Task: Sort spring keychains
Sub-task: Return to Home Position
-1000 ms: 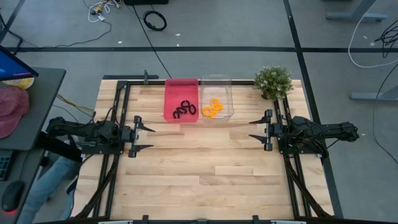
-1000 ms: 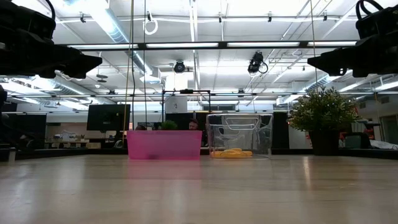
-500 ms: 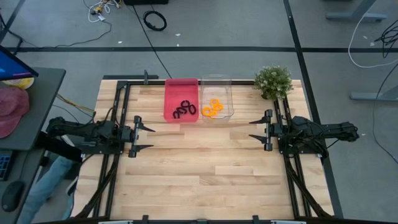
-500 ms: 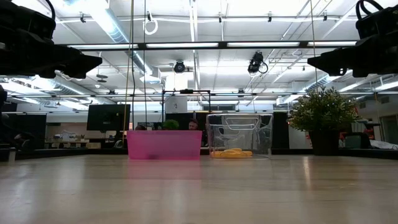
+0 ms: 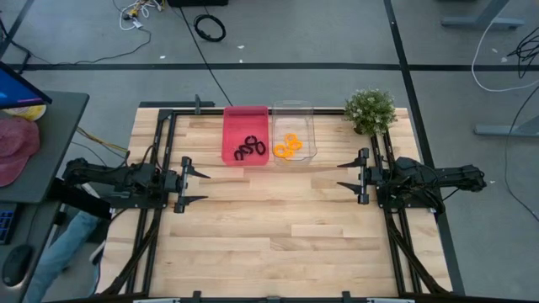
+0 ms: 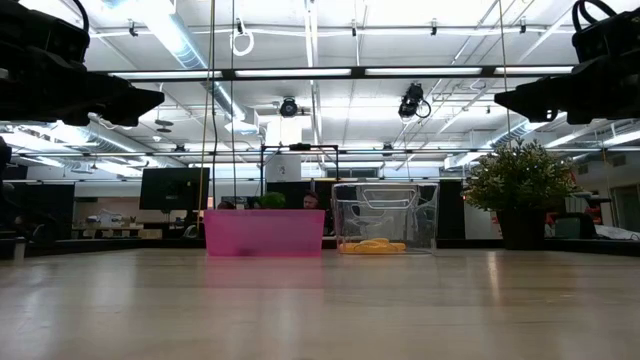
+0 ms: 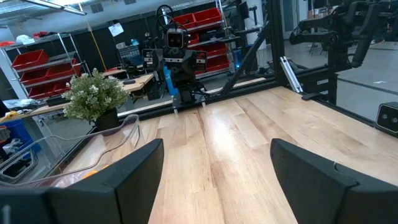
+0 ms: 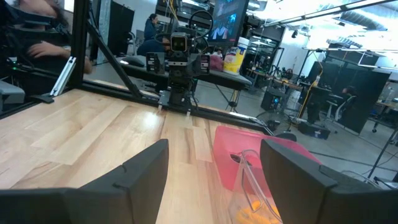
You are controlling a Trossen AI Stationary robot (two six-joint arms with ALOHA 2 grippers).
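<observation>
Spanning the high view, the table (image 5: 269,244) is shown with no loose keychain on its bare wood. Both arms are parked at opposite sides of it, with their fingers pointed at each other across the boards. The left gripper (image 5: 205,187) is held with its fingers spread and nothing between them. The right gripper (image 5: 340,175) is likewise spread and empty.

The red bin (image 5: 229,135) is set ahead of the left gripper and off toward the far edge. The clear bin (image 5: 308,135), just beside it, is set the same way ahead of the right gripper. Red is thus nearer the left claw and clear nearer the right.

The black keychains (image 5: 249,148) are bunched inside the red bin, and the orange keychains (image 5: 287,146) inside the clear one. Both heaps lie to the side of the line between the two claws. No further reach is judged to be needed, since the sorting looks finished and both arms look settled at home.
</observation>
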